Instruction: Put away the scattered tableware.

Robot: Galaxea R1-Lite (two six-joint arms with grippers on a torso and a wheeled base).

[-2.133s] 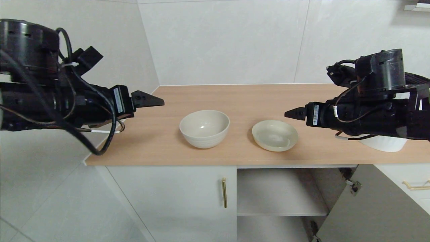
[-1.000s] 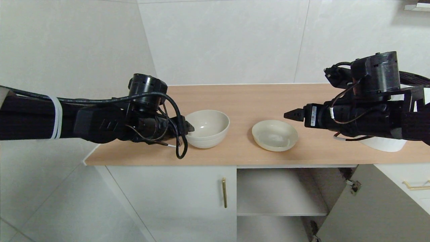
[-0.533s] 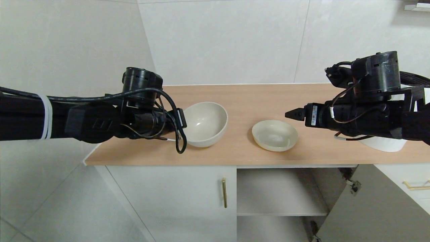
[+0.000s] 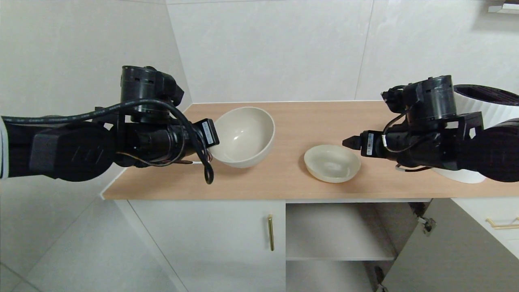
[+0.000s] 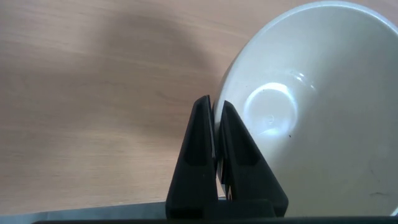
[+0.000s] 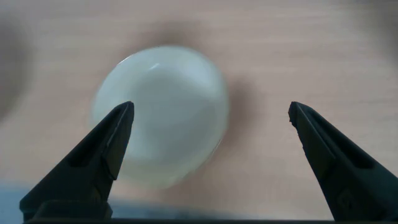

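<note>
Head view: my left end effector (image 4: 213, 141) pinches the tilted bowl (image 4: 245, 136) above the table (image 4: 279, 180); next, probably, the cabinet shelf (image 4: 336, 254).

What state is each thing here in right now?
bowl: tilted, held by its rim.
small dish: resting upright on the counter.
left gripper: shut on the bowl.
right gripper: open, near the small dish.
right cabinet door: open.
left cabinet door: shut.
</note>
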